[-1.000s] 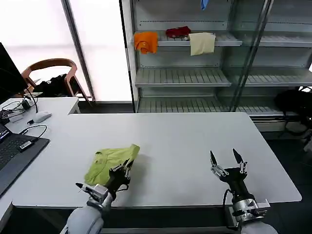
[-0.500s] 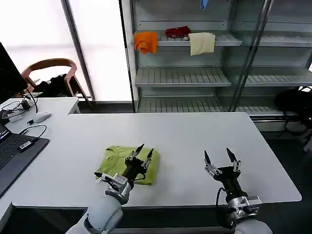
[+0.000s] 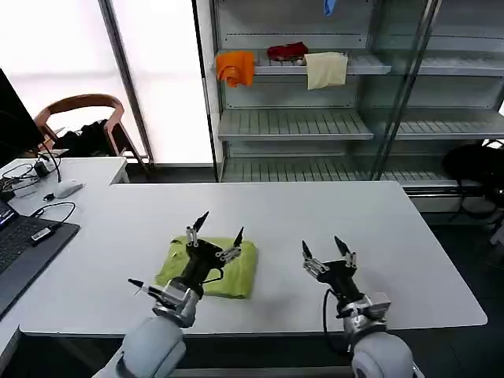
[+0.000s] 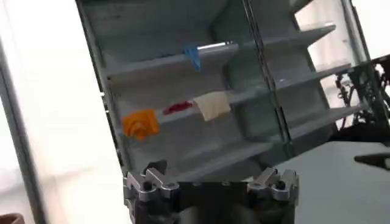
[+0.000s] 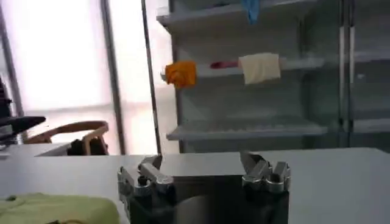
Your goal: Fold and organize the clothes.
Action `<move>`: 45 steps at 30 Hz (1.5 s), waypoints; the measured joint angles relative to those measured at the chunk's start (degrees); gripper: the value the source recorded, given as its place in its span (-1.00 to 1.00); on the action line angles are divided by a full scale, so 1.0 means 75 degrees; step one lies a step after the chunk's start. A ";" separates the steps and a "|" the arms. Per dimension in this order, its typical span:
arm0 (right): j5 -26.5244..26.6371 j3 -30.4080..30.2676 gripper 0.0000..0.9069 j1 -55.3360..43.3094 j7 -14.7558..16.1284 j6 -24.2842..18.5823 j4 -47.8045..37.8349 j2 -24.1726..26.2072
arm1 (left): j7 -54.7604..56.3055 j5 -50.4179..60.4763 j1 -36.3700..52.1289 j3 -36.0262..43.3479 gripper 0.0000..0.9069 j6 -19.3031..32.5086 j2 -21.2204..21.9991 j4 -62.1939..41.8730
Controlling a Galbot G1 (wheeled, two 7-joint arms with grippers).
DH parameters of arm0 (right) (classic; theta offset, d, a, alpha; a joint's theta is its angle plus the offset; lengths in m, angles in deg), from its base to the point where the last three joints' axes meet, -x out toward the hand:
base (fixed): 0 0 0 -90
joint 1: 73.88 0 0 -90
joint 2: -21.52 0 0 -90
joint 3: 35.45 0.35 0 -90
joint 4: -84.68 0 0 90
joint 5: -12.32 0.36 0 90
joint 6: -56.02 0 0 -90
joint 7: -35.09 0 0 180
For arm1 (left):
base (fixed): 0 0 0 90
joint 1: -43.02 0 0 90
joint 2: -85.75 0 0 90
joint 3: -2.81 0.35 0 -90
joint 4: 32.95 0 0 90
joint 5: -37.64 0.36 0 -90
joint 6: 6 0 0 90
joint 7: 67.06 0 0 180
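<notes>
At the far left of the head view a black laptop (image 3: 24,252) sits on the white desk (image 3: 315,228), with a grey mouse (image 3: 67,188) and some wires behind it, and a brown chair (image 3: 83,118) stands by the bright window. Next comes the green T-shirt (image 3: 228,272), folded into a small flat square near the front edge of the desk. The left hand (image 3: 216,232) is up above the shirt, with its two pointy black fingers (image 3: 199,220) spread wide apart and holding nothing. The tips point up and away from the cloth. A little to the right, past a bare strip of desk, is the right hand (image 3: 324,250). Its fingers are spread open too, it holds nothing, and it is well above the desk, beside the shirt but not touching it. In the right wrist view a bit of the green shirt (image 5: 55,208) lies low on the desk at the side of that hand. Behind the desk stands a big metal shelf (image 3: 299,122). On a high shelf lie an orange cloth (image 3: 236,68), a dark red cloth (image 3: 287,52) and a cream cloth (image 3: 326,69), side by side.
</notes>
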 measured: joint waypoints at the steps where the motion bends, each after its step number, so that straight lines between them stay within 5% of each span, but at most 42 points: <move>1: 0.0061 -0.0151 1.00 -0.0135 -0.0026 0.0165 -0.0047 -0.0033 | -0.0132 -0.0003 -0.0175 -0.0192 1.00 0.0026 -0.0001 0.0122; 12: 0.0632 -0.1321 1.00 -0.1219 -0.0364 0.1537 -0.0807 -0.0320 | -0.1019 0.0089 -0.1655 -0.1713 1.00 0.0305 0.0187 0.0884; 27: 0.0755 -0.2124 1.00 -0.1840 -0.0162 0.1971 -0.1395 -0.0691 | -0.1403 0.0226 -0.2316 -0.2310 1.00 0.0425 0.0332 0.0960; 33: 0.0777 -0.2277 0.62 -0.1945 -0.0086 0.1992 -0.1568 -0.0773 | -0.1429 0.0232 -0.2365 -0.2351 1.00 0.0452 0.0375 0.0942; 38: 0.0784 -0.2389 -0.13 -0.2022 -0.0062 0.1966 -0.1672 -0.0877 | -0.1451 0.0233 -0.2429 -0.2384 1.00 0.0457 0.0395 0.0916; 39: 0.0779 -0.2420 -0.13 -0.2042 -0.0056 0.1952 -0.1697 -0.0898 | -0.1456 0.0234 -0.2446 -0.2388 1.00 0.0459 0.0397 0.0920; 40: 0.0772 -0.2447 -0.58 -0.2062 -0.0051 0.1935 -0.1725 -0.0921 | -0.1459 0.0234 -0.2460 -0.2397 1.00 0.0460 0.0397 0.0922; 42: 0.0771 -0.2504 -1.00 -0.2104 -0.0039 0.1891 -0.1776 -0.0976 | -0.1462 0.0234 -0.2469 -0.2412 1.00 0.0464 0.0389 0.0922; 45: 0.0773 -0.2535 -1.00 -0.2131 -0.0009 0.1845 -0.1819 -0.1006 | -0.1465 0.0221 -0.2474 -0.2425 1.00 0.0478 0.0385 0.0922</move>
